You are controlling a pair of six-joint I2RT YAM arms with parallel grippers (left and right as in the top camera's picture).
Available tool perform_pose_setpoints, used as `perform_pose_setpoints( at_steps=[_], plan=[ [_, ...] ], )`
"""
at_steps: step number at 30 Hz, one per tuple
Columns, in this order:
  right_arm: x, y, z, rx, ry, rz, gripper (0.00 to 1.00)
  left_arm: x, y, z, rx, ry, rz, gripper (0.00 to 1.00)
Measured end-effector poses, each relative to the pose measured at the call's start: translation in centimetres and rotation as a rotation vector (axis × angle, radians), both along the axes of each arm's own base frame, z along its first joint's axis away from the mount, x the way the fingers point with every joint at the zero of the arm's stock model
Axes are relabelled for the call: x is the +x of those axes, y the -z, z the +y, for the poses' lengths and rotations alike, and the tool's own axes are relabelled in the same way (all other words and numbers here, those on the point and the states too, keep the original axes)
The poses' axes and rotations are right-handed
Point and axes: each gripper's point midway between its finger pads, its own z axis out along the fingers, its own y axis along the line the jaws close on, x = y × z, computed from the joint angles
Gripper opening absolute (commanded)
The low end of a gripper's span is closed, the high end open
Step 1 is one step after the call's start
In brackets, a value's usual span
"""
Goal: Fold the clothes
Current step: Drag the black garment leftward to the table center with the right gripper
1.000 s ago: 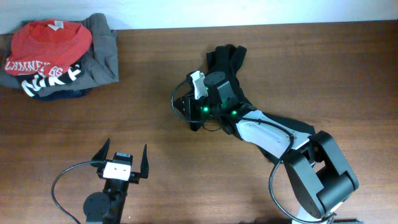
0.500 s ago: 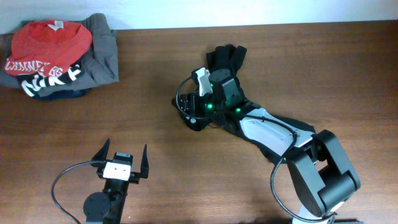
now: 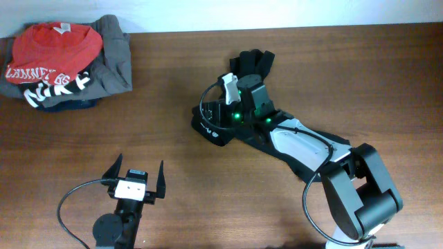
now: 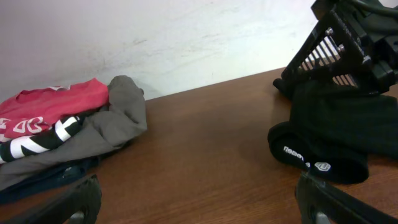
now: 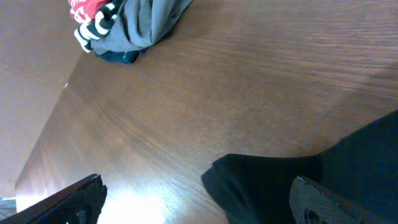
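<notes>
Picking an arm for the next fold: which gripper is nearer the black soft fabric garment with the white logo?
Right. The right gripper hangs over the logo end of the black fabric garment; the left gripper sits well apart from it.

The right tool (image 5: 200, 198) has spread wide and shifted slightly — the black garment (image 3: 210, 127) now lies released, logo fold uncovered.

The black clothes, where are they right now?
In the overhead view the black garment lies right of the table's middle, under the right arm, far from the clothes pile in the top-left corner.
</notes>
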Motion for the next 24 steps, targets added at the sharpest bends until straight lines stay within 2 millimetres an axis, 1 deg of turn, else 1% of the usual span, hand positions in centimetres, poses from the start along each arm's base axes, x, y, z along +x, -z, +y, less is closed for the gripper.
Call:
perform_pose_setpoints(
  at_steps=[3, 6, 9, 11, 15, 18, 21, 24],
  plan=[
    [0.6, 0.2, -1.1, -0.005, 0.024, 0.01, 0.99, 0.0, 0.0, 0.0, 0.0, 0.0, 0.0, 0.99],
    [0.7, 1.0, -2.2, -0.024, 0.046, 0.049, 1.0, 0.0, 0.0, 0.0, 0.0, 0.0, 0.0, 0.99],
    [0.3, 1.6, -2.5, -0.042, 0.05, 0.08, 0.95, 0.0, 0.0, 0.0, 0.0, 0.0, 0.0, 0.99],
    [0.0, 1.7, -2.2, -0.047, 0.038, 0.079, 0.91, 0.0, 0.0, 0.0, 0.0, 0.0, 0.0, 0.99],
    [-1.0, 2.0, -0.8, -0.075, 0.003, 0.061, 0.9, 0.0, 0.0, 0.0, 0.0, 0.0, 0.0, 0.99],
    [-1.8, 2.3, 0.4, -0.116, -0.001, 0.036, 0.87, 0.0, 0.0, 0.0, 0.0, 0.0, 0.0, 0.99],
    [-2.0, 2.6, 0.9, -0.152, 0.008, 0.016, 0.87, 0.0, 0.0, 0.0, 0.0, 0.0, 0.0, 0.99],
    [-2.3, 3.3, 1.0, -0.233, 0.009, -0.029, 0.87, 0.0, 0.0, 0.0, 0.0, 0.0, 0.0, 0.99]
  ],
)
